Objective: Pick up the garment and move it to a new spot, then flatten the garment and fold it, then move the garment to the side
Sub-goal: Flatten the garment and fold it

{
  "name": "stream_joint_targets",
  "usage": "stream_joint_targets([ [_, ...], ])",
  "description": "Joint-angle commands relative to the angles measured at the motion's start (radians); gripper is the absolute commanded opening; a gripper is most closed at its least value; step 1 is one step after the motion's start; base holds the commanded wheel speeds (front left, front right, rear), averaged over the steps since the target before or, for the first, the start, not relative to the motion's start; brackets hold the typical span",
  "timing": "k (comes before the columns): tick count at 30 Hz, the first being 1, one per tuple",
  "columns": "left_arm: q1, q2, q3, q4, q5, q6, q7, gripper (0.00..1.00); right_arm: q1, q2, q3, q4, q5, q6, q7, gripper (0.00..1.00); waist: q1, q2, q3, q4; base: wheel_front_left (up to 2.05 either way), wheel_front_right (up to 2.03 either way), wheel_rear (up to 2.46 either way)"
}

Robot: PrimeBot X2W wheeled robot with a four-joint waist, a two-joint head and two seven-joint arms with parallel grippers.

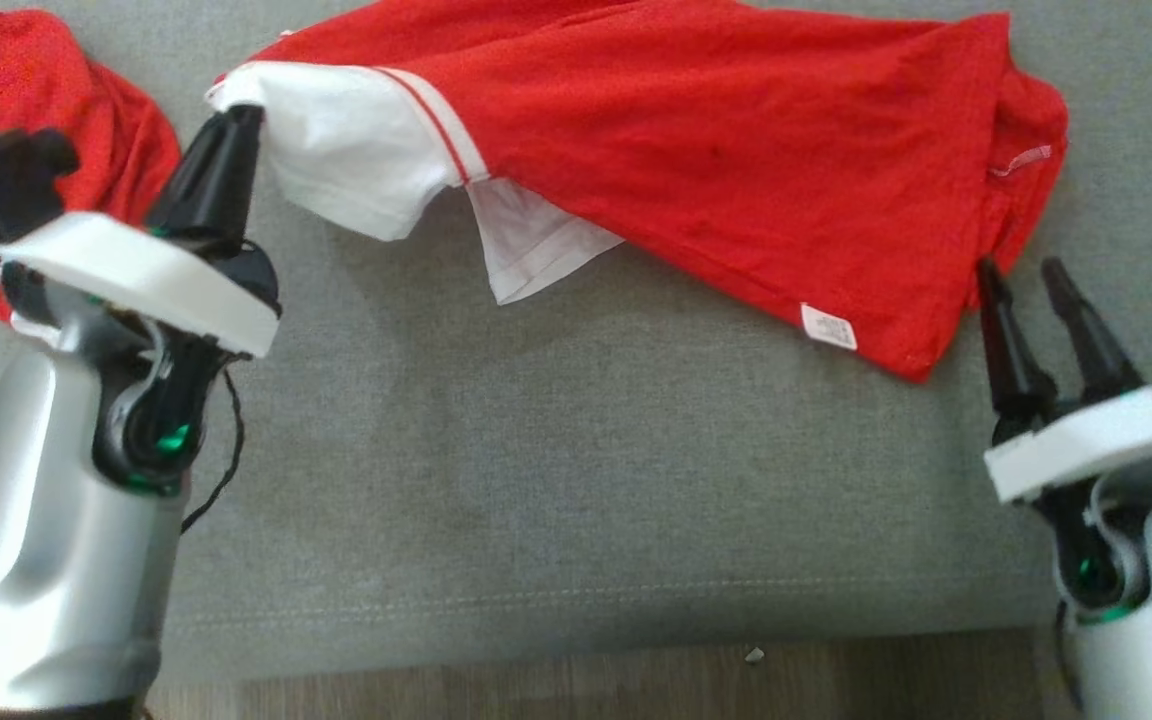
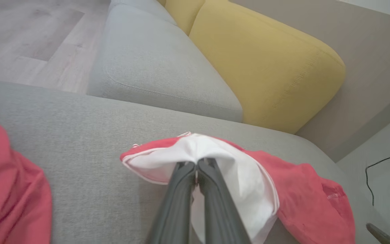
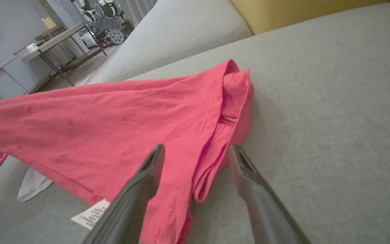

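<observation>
Clearly the left claw [image 1: 239, 115] is pinched tight on the white sleeve [image 1: 346, 140] of the red shirt [image 1: 696, 130], at about ten o'clock in the head view. Its two fingers [image 2: 178, 196] press together, with the sleeve's edge bunched at their tips. Judging by the shadow underneath, that grip holds the sleeve end a little off the grey sofa seat [image 1: 576, 450], so the cloth sags away from it instead of lying flat.

The right claw [image 1: 1018, 268], at three o'clock, stands wide and holds nothing. In its wrist view the doubled-over far end of the shirt lies between and just beyond the spread fingers, with neither finger clamping it.

The shirt itself stretches across the seat from ten o'clock round to two. Its body is rumpled, and a small white label [image 1: 828, 327] shows at the near hem. A second red cloth [image 1: 26, 90] sits in the far ten o'clock corner, apart from the shirt.

My reading is that one end is kept pinned so the shirt can be drawn out straight. If so, flattening is not yet done, and the right claw would need to close on that bunched end before both can pull it taut.
</observation>
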Motion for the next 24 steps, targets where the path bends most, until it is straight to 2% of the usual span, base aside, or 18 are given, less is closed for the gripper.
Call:
stream_joint_targets([
  [1,-0.007,0.043,0.049,-0.047,-0.008,0.007,-0.010,0.00,0.027,0.014,0.007,-0.058,-0.010,0.007,-0.007,1.00,0.0000,0.0000,0.009,0.003,0.00,0.00,0.00],
  [9,0.024,0.043,0.062,-0.078,-0.016,0.021,-0.028,0.00,0.133,0.109,0.018,-0.158,-0.029,0.007,0.057,1.00,0.0000,0.0000,0.035,0.024,0.00,0.00,0.00],
  [20,0.011,0.039,0.045,-0.053,-0.008,0.020,-0.042,0.00,0.125,0.138,0.023,-0.076,-0.011,0.007,0.066,1.00,0.0000,0.0000,0.034,0.035,0.00,0.00,0.00],
  [21,0.010,0.039,0.044,-0.051,-0.008,0.020,-0.043,0.00,0.124,0.138,0.029,-0.074,-0.007,0.007,0.063,0.94,0.0000,0.0000,0.035,0.036,0.00,0.00,0.00],
  [22,0.008,0.040,0.043,-0.049,-0.009,0.019,-0.044,0.00,0.123,0.138,0.034,-0.073,-0.005,0.007,0.058,0.82,0.0000,0.0000,0.035,0.037,0.00,0.00,0.00],
  [23,0.007,0.040,0.043,-0.047,-0.009,0.019,-0.045,0.00,0.123,0.137,0.038,-0.074,-0.001,0.007,0.052,0.59,0.0000,0.0000,0.034,0.038,0.00,0.00,0.00],
  [24,0.007,0.040,0.041,-0.045,-0.008,0.018,-0.047,0.00,0.123,0.136,0.038,-0.075,-0.001,0.007,0.045,0.46,0.0000,0.0000,0.033,0.038,0.00,0.00,0.00],
])
